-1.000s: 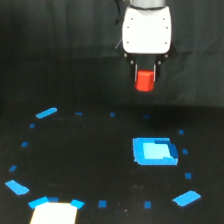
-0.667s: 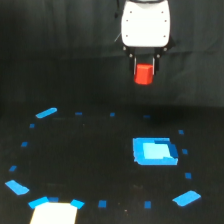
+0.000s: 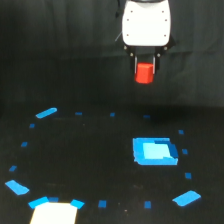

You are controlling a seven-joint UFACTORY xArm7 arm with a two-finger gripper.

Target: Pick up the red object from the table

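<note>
The red object (image 3: 144, 73) is a small red-orange block held well above the table (image 3: 90, 165), in front of the black curtain. My gripper (image 3: 145, 70) hangs under the white arm housing (image 3: 146, 24) at the top of the exterior view, shut on the block, with a dark finger on each side of it. The block's lower half sticks out below the fingers. Nothing lies on the black surface directly beneath it.
A flat bright-blue square piece (image 3: 154, 151) lies on the table below and slightly to the exterior view's right of the gripper. Small blue tape squares and strips ring the surface. A pale rectangle (image 3: 54, 213) sits at the bottom left edge.
The gripper and the red block have risen a little higher above the table. The blue piece and the tape marks have not moved.
</note>
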